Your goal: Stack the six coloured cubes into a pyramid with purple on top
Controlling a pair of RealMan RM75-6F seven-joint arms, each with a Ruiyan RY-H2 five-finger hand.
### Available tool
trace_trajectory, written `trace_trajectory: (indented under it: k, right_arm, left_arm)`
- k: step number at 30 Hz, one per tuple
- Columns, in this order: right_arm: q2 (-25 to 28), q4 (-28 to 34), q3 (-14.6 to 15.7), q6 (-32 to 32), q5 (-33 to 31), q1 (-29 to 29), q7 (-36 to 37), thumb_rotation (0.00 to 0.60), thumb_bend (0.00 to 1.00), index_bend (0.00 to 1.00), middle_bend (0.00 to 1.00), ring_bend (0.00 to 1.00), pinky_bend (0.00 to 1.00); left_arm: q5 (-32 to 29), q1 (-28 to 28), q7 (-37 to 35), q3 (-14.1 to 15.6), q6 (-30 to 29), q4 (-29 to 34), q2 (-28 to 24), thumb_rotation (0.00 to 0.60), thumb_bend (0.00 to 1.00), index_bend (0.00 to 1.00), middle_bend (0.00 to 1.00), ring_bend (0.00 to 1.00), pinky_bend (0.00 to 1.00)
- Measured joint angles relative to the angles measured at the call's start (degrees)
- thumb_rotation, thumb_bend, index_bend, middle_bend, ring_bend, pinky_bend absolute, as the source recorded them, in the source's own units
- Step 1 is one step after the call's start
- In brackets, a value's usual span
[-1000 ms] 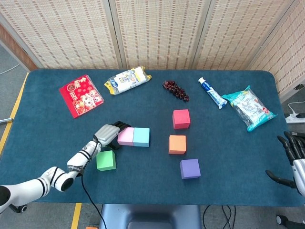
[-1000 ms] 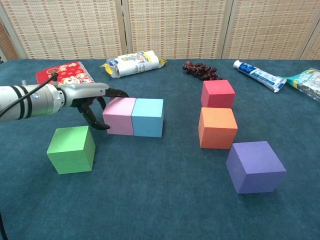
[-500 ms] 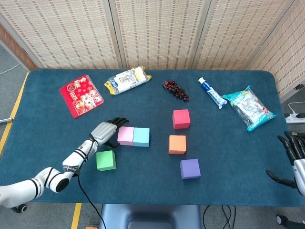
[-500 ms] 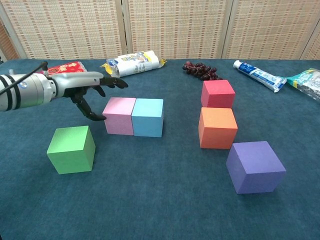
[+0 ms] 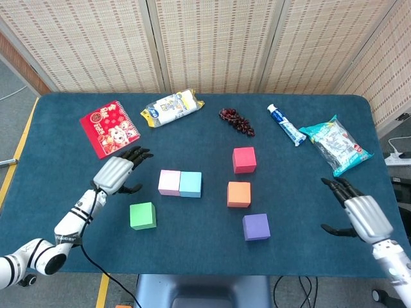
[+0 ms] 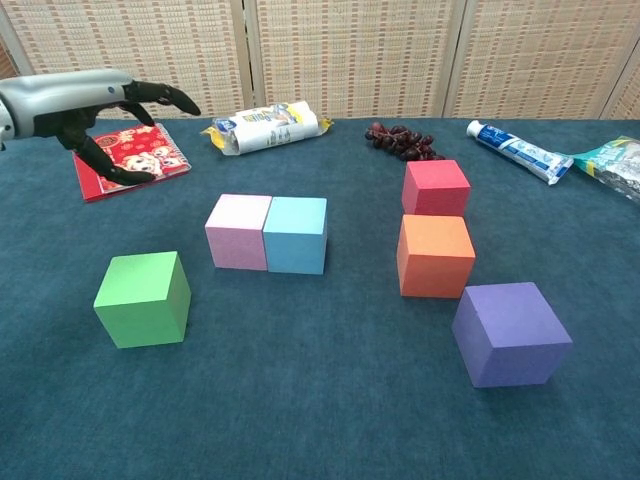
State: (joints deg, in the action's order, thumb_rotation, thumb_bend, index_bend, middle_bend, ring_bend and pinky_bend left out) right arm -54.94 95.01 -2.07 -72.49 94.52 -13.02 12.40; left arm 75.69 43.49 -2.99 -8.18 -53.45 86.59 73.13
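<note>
From the head view, my left hand hovers spread and empty, with the matte green foam cube just below and right of it, nearer than to my right hand, also open, beside the purple cube.

The chest view hides my right hand; it shows the pink cube touching the blue cube on the desk.

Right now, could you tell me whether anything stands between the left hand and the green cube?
Nothing visible does. The left hand hovers open above the table, up and to the left of the green cube, with only bare blue tabletop between them. The pink cube sits off to the right of that path.
</note>
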Motion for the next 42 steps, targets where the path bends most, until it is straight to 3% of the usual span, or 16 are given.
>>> trace_trajectory:
  k: [6, 11, 20, 29, 42]
  right_arm:
    - [-3.3, 2.2, -2.5, 13.1, -5.6, -8.5, -2.2, 0.600, 0.24, 0.17, 0.27, 0.20, 0.46]
    - [-7.5, 2.4, -5.2, 22.4, -12.7, -15.8, -5.7, 0.600, 0.21, 0.27, 0.29, 0.21, 0.46]
    - [-14.6, -0.7, -7.2, 29.0, -20.7, -22.2, -13.0, 0.600, 0.21, 0.33, 0.33, 0.26, 0.47]
    - [-22.5, -6.4, -7.9, 31.2, -31.3, -27.7, -21.5, 0.600, 0.21, 0.33, 0.35, 0.28, 0.49]
    - [-27.5, -11.2, -6.9, 30.0, -36.5, -30.0, -24.6, 0.600, 0.22, 0.44, 0.44, 0.41, 0.58]
  left_arm:
    - [1.3, -2.1, 0.3, 0.9, -2.3, 2.1, -1.6, 0.600, 0.32, 0.18, 0.10, 0.03, 0.18]
    - [3.7, -3.1, 0.7, 1.7, -4.1, 3.4, -2.6, 0.600, 0.32, 0.19, 0.10, 0.03, 0.18]
    - [4.9, -3.9, -1.0, 2.3, -4.6, 4.1, -3.4, 0.600, 0.32, 0.19, 0.10, 0.03, 0.18]
    - [6.1, -4.7, -3.6, 2.9, -4.7, 3.7, -3.9, 0.600, 0.32, 0.19, 0.09, 0.03, 0.18]
    - [7.3, -5.8, -5.8, 3.2, -5.4, 4.3, -5.0, 0.600, 0.32, 0.17, 0.09, 0.02, 0.18]
